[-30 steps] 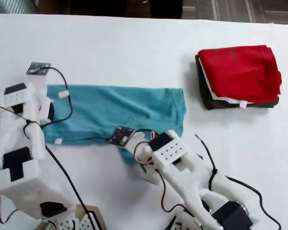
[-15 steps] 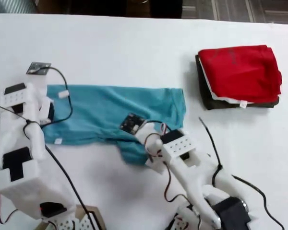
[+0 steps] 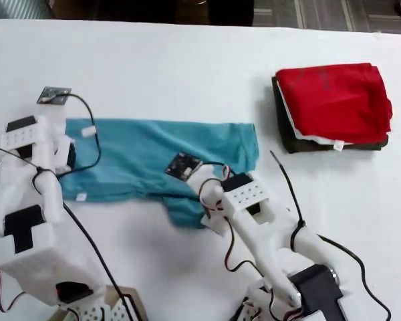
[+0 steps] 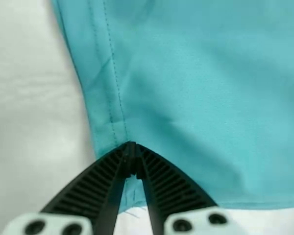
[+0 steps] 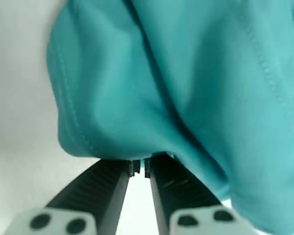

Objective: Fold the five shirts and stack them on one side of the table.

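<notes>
**Left of the folded stack (image 3: 333,107), the teal shirt (image 3: 154,154) is being held at two places**

At the end farthest from the stack, the left gripper (image 4: 132,164) is being held closed on the shirt's hemmed edge, with its jaws pressed together over the seam. The shirt is being spread on the white table (image 3: 187,60) as a long strip. Its long axis is running straight toward the stack, and a clear gap is being left between its nearer end and the pile. Closer to the stack, past the strip's middle and on one long edge, the right gripper (image 5: 138,167) is being held almost together on a bunched fold of the teal cloth. A loose flap is being drawn out beside it.

The coming fold is judged to be turning on that axis. The right arm is being kept nearer the stack, so bringing one end over the other is likely being left to it. Against the picture from a second ago, the right wrist is being seen shifted toward the stack and farther over the shirt, with more of the flap being shown. The left arm and the stack are being seen unchanged.
</notes>
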